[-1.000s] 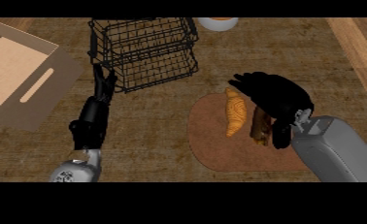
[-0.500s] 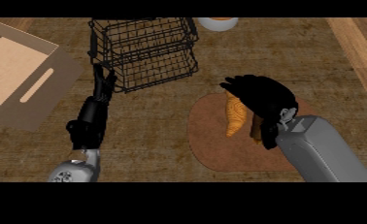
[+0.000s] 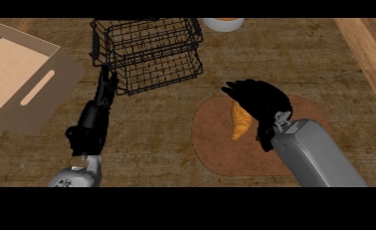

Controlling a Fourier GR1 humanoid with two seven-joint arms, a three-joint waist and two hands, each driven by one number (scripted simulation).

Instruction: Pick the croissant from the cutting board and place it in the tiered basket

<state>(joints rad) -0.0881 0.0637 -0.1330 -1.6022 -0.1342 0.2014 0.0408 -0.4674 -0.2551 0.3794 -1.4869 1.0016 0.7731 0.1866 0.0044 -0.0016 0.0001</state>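
Right hand [image 3: 258, 99]: black fingers arched down over the upper end of the golden-orange curved croissant [image 3: 240, 122], covering its top but not visibly closed round it; the pastry lies flat on the round brown wooden cutting board [image 3: 220, 147]. Against half a second back, this hand sits further left and lower over the croissant, which has not shifted. Left hand [image 3: 95, 119] rests straight-fingered at lower left, tips just beside the black wire tiered basket [image 3: 150, 52], with a tan cardboard box [image 3: 29, 82] at far left; no readable writing anywhere.
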